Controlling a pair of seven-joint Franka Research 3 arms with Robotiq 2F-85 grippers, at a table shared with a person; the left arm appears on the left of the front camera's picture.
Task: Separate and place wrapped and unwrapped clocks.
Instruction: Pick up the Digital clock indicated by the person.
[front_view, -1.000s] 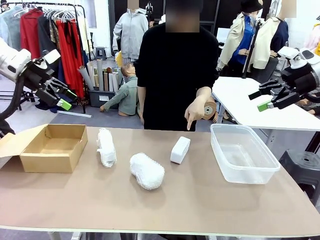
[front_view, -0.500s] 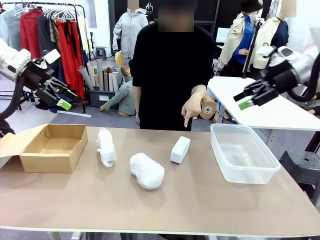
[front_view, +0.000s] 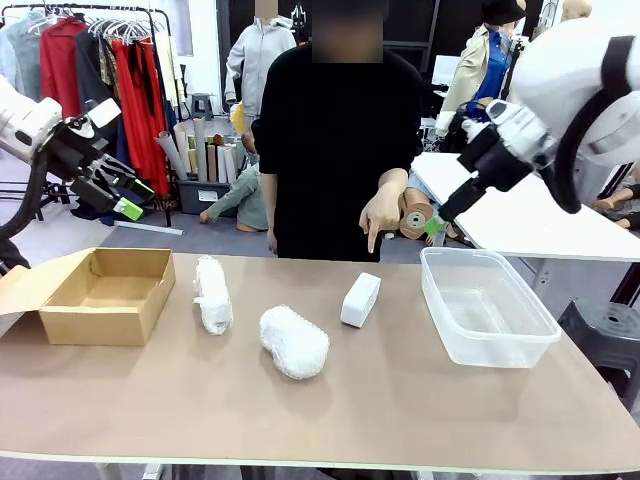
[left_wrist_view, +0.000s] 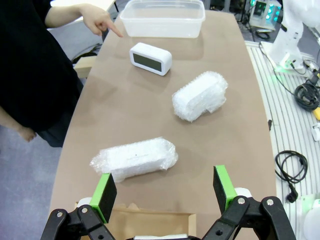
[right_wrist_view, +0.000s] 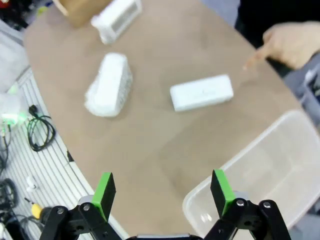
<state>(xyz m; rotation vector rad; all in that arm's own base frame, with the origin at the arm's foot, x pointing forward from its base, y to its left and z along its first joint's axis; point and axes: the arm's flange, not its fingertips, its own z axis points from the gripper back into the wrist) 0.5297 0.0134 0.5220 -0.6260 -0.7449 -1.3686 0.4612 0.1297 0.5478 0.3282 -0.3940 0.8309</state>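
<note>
Three clocks lie in a row on the brown table. The slim bubble-wrapped roll (front_view: 213, 293) (left_wrist_view: 135, 159) (right_wrist_view: 117, 19) is nearest the box. The fat oval bundle (front_view: 294, 342) (left_wrist_view: 200, 96) (right_wrist_view: 110, 85) lies in the middle. The bare white clock (front_view: 361, 299) (left_wrist_view: 150, 58) (right_wrist_view: 201, 93) is nearest the tub. A person's hand (front_view: 380, 215) (left_wrist_view: 100, 20) (right_wrist_view: 292, 45) points down at the bare clock. My left gripper (front_view: 125, 200) (left_wrist_view: 165, 187) hangs open, high above the box. My right gripper (front_view: 435, 225) (right_wrist_view: 162, 187) is open in the air over the tub's far left corner.
An open brown cardboard box (front_view: 100, 295) (left_wrist_view: 145, 227) sits at the table's left end. A clear plastic tub (front_view: 487, 305) (left_wrist_view: 162, 18) (right_wrist_view: 265, 165) stands at the right. The person stands at the far edge, and a white table is behind on the right.
My right arm has swung in from the far right toward the tub and the person's hand, dropping a little. The left arm and the clocks have not moved.
</note>
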